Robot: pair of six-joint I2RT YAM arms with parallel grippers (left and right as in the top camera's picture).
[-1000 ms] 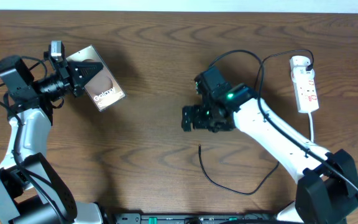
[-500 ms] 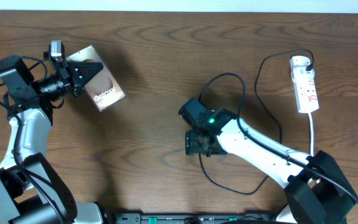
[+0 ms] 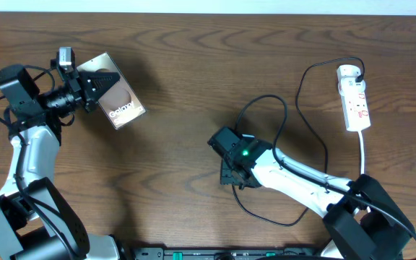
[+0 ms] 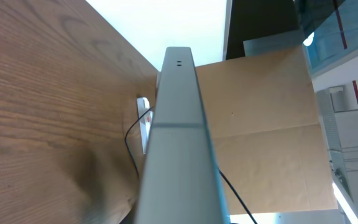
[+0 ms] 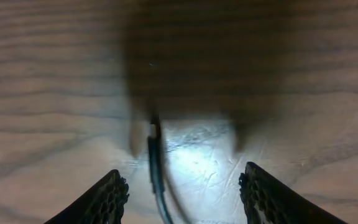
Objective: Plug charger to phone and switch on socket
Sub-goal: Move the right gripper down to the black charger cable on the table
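My left gripper (image 3: 89,85) is shut on the phone (image 3: 116,94), a brownish-grey slab with white "Galaxy" lettering, held tilted above the table at the far left. In the left wrist view its grey edge (image 4: 176,143) fills the middle. The charger (image 3: 295,108) is a thin black cable running from the socket (image 3: 355,97), a white power strip at the far right, in loops to its free tip under my right gripper (image 3: 230,177). In the right wrist view the gripper (image 5: 182,186) is open just above the table, with the cable tip (image 5: 154,149) between the fingers, nearer the left one.
The socket's white cord (image 3: 362,148) runs down towards my right arm's base. The cable loops lie around my right arm (image 3: 295,173). A cardboard panel (image 4: 266,124) stands beyond the table in the left wrist view.
My right gripper has moved from mid-table down to the cable's free tip and lowered over it. The cable loop behind it has not shifted. The left arm and phone have not moved.
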